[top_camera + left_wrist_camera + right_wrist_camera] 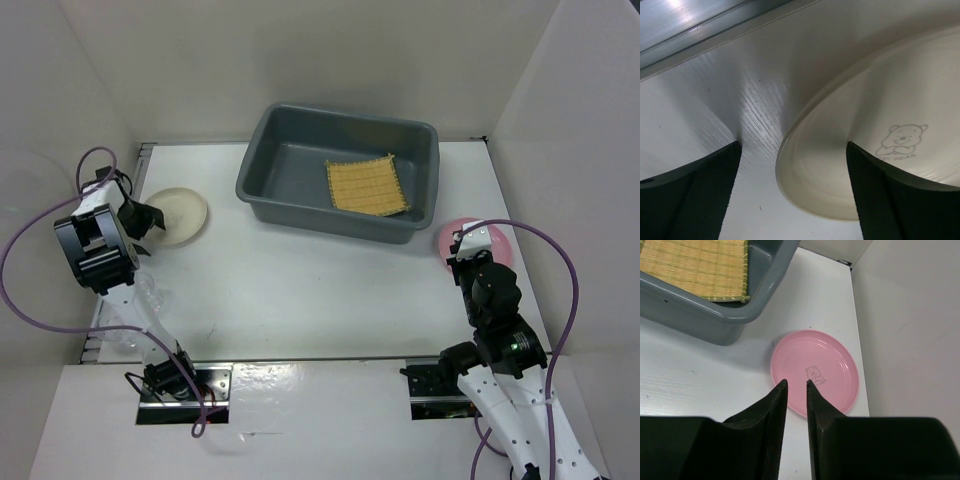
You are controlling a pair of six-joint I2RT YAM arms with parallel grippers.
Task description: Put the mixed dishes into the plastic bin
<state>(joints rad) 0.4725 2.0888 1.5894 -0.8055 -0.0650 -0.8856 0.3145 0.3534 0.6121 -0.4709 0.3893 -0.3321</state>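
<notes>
The dark grey plastic bin (pixel 262 170) stands at the back centre with the yellow woven mat (pixel 366 186) lying flat inside it. Left of the bin lies the cream plate (pixel 185 213). My left gripper (pixel 143 220) is open wide and low at that plate's left rim; in the wrist view the cream plate (pixel 875 150) has its edge between the fingers (pixel 695 195). The pink plate (pixel 492 240) lies right of the bin. My right gripper (pixel 796 383) hovers over the near-left edge of the pink plate (pixel 827 357), its fingers only narrowly apart and empty. No glass cups show clearly.
White walls close in the table on the left, back and right. A metal rail (pixel 685 35) runs along the left edge beside the cream plate. The right wall stands close behind the pink plate. Faint clear shapes (pixel 148 292) lie by the left arm.
</notes>
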